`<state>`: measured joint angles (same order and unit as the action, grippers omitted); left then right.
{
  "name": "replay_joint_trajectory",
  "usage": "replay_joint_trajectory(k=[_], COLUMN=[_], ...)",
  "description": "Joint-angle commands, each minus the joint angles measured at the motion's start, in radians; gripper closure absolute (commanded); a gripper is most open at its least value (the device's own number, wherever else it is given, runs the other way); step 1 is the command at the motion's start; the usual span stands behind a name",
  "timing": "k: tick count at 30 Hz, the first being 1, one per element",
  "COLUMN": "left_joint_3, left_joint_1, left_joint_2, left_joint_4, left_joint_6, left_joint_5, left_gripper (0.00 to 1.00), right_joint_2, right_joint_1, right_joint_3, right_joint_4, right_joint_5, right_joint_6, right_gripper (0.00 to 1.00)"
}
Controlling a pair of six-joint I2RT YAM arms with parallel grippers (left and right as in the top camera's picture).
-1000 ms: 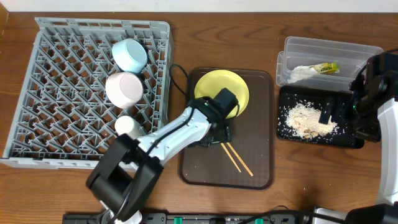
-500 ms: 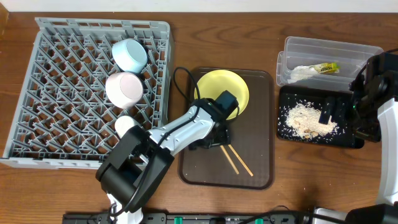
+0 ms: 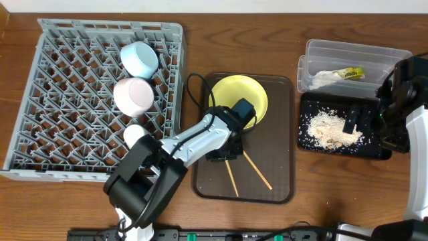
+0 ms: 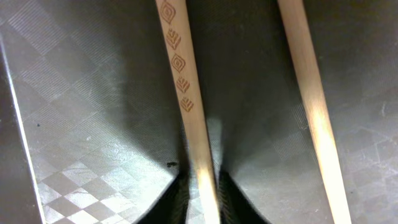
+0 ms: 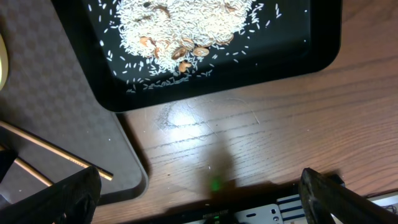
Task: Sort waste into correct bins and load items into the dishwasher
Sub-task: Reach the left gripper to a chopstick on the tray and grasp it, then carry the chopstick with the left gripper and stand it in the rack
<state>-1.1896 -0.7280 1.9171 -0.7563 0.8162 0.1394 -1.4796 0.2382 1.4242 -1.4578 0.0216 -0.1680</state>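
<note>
Chopsticks on serving tray before plate, perhaps touching; rack left.

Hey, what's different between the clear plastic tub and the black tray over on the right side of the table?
The clear tub is see-through with taller walls; the black tray is opaque, glossy and shallow. The clear tub holds a green-and-yellow wrapper and a white scrap; the black tray holds rice-like crumbs. In the overhead view the tub lies above the tray. Both are rectangular and close in footprint.
</note>
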Motion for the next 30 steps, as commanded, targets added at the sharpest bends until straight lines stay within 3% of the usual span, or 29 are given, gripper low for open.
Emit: replay_joint_trajectory(k=[1, 9, 13, 20, 30], left_joint_3=[0.008, 0.008, -0.004, -0.057, -0.155], left_joint_1=[0.013, 0.06, 0.083, 0.137, 0.41], left_joint_2=[0.039, 0.01, -0.07, -0.287, -0.398], left_joint_4=[0.002, 0.0, -0.033, -0.133, -0.239], left_joint_6=[-0.008, -0.052, -0.104, -0.401, -0.724], left_joint_5=[0.002, -0.003, -0.075, -0.081, -0.08], left_gripper=[0.89, 0.92, 0.92, 0.92, 0.92], right_joint_2=[0.016, 0.016, 0.016, 0.016, 0.016], right_joint_1=[0.005, 0.006, 0.005, 0.006, 0.005], right_joint_3=[0.016, 0.015, 0.016, 0.015, 0.016], right_joint_4=[-0.002, -0.002, -0.001, -0.001, -0.001], right_joint_5=[-0.013, -0.013, -0.013, -0.013, -0.009], right_joint_6=[-0.01, -0.01, -0.01, -0.01, -0.01], right_gripper=[0.01, 0.01, 0.01, 0.01, 0.01])
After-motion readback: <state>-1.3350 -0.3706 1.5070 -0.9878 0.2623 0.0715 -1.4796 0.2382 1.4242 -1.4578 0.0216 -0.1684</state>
